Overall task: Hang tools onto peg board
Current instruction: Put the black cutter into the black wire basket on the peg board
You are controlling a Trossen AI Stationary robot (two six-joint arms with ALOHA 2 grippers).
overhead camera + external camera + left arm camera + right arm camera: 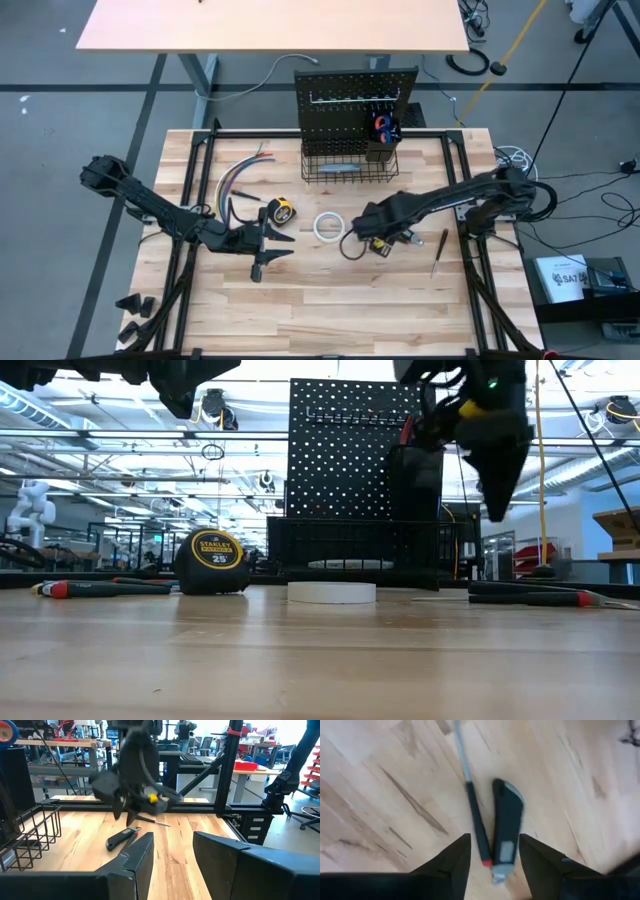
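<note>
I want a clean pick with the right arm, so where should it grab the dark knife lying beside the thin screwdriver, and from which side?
Grip the knife across its middle, coming straight down. It lies flat on the table, long and narrow, with the right gripper open above it. The screwdriver lies close alongside, so one of its fingers probably must slip between them.

- My left arm reaches in from the table's left edge; its left gripper (pixel 268 250) is held high, just in front of the tape measure (pixel 281 213), fingers (pixel 131 865) spread apart with nothing between them.
- My right arm stretches in from the table's right edge, elbow raised, wrist bent down.
- My right gripper (pixel 362 243) hangs to the right of the tape measure, fingers (pixel 451 860) parted and empty.
</note>
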